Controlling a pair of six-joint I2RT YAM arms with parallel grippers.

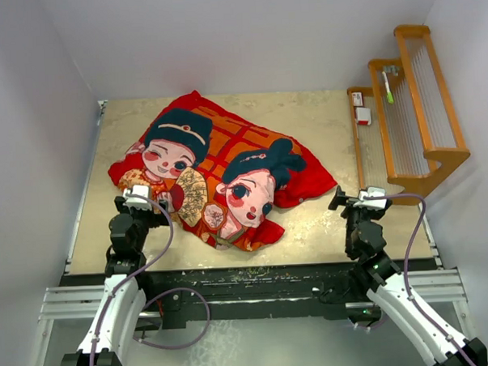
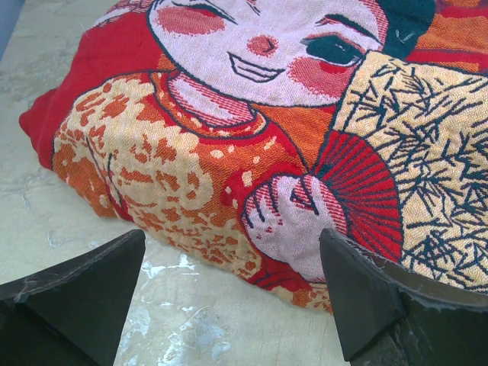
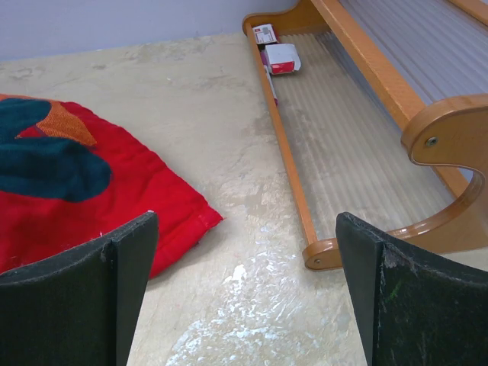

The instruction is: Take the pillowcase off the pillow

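Note:
The red-orange pillowcase [image 1: 219,168] with two cartoon faces and a fan lies stuffed across the table's middle. The pillow is hidden inside it. My left gripper [image 1: 148,205] is open just in front of the pillowcase's near left edge; in the left wrist view the pillowcase [image 2: 252,145] fills the frame beyond the gripper [image 2: 232,293], whose jaws stand wide apart over bare table. My right gripper [image 1: 346,200] is open and empty to the right of the pillowcase's red corner [image 3: 114,206], with the gripper [image 3: 244,297] over bare tabletop.
A wooden rack [image 1: 407,119] with ribbed clear panels stands along the table's right side, close to my right gripper; it also shows in the right wrist view [image 3: 366,152]. A small red-and-white box [image 3: 280,59] lies in its far end. White walls enclose the table.

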